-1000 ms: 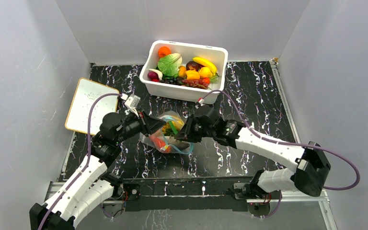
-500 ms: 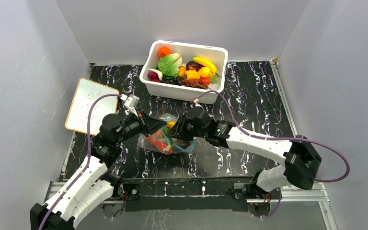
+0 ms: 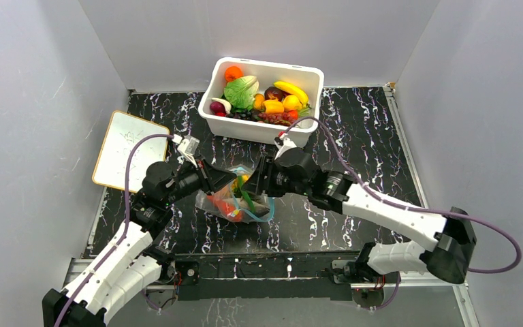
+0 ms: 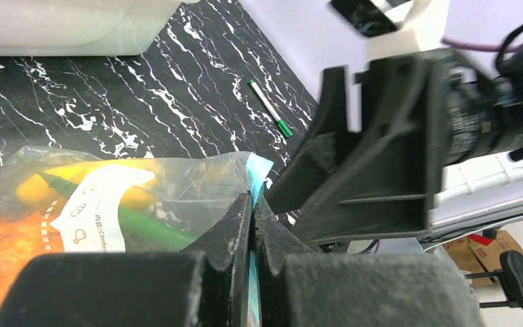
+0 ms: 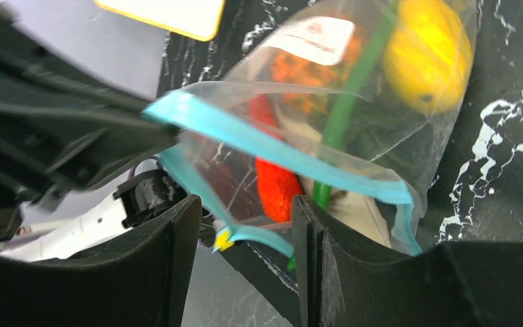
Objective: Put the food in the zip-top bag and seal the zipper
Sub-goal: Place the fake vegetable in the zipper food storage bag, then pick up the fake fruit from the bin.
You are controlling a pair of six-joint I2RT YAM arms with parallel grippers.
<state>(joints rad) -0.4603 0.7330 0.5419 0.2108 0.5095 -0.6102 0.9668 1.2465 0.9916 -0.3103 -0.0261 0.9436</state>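
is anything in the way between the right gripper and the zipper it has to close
Nothing visible. The right gripper has its jaws apart at the mouth of the zip-top bag, with one run of the zipper lying beyond them. The left gripper is shut on one end of the strip.

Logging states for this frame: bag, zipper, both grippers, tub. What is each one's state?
bag, holds food, mouth gaping
zipper, unsealed, its two strips apart
left gripper, shut on the bag's mouth edge
right gripper, open, jaws apart at the bag's mouth
tub, uncovered, full
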